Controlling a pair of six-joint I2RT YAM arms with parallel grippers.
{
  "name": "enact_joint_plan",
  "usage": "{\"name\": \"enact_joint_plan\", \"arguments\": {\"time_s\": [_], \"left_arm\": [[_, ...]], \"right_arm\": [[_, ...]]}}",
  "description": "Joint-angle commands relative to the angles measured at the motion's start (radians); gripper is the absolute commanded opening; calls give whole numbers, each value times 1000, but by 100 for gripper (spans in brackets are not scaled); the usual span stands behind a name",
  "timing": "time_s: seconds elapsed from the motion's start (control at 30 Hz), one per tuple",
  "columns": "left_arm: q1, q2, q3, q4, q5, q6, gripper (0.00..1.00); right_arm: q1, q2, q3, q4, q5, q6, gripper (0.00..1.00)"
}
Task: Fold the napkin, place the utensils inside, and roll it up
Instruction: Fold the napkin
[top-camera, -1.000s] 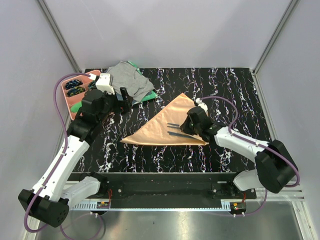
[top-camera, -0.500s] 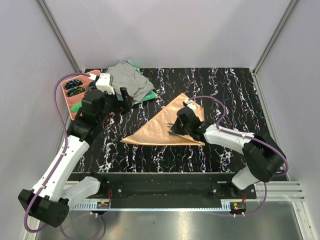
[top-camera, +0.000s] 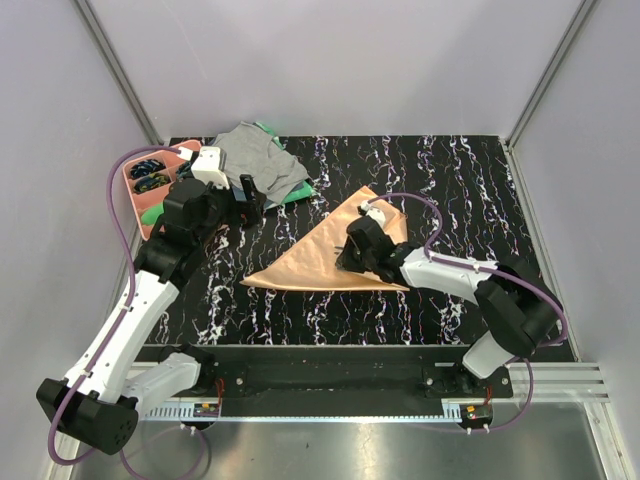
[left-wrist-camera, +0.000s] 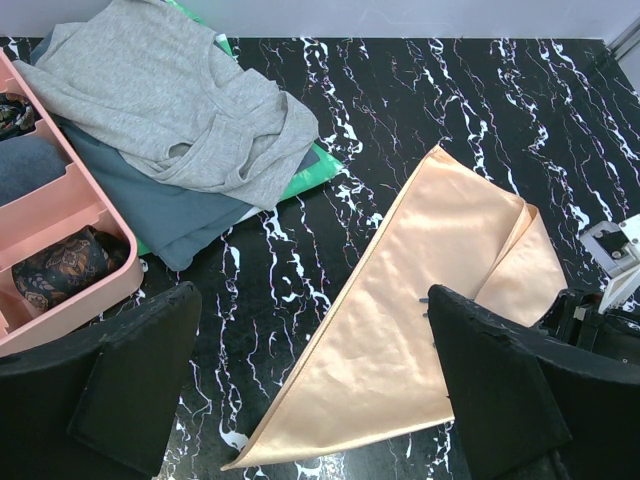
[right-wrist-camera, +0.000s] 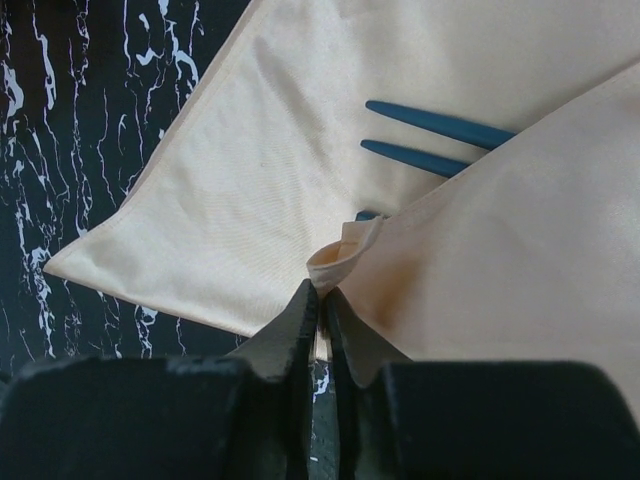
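No word, number or brand mark can be read in any view. A grey patch (left-wrist-camera: 612, 253) on the white housing (left-wrist-camera: 630, 236) near the napkin (left-wrist-camera: 420, 300) is too blurred to read.

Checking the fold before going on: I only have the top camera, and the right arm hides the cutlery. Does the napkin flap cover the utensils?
Observer: Partly. In the right wrist view the napkin flap covers most of the utensils; two blue handles and a third tip stick out.
Operator: Is the right end effector gripping cloth?
Observer: Yes, the right end effector is shut on a small fold at the flap's edge.
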Motion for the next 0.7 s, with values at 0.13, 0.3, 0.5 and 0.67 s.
{"name": "enact_joint_plan", "arguments": {"time_s": [0.13,0.3,0.5,0.67], "left_arm": [[5,21,-15,52,-34,-6,99],[5,78,14,25,-20,-66,99],[3,50,-69,-4,-74,-227,99],[5,-46,-306,-9,-146,-417,98]], "right_arm": [[48,-62,27,14,-12,-141,47],[50,-118,21,14,-78,-222,71],[14,-200,9,-5,5,-283,82],[-180,-244,-10,-31,-134,-253,82]]}}
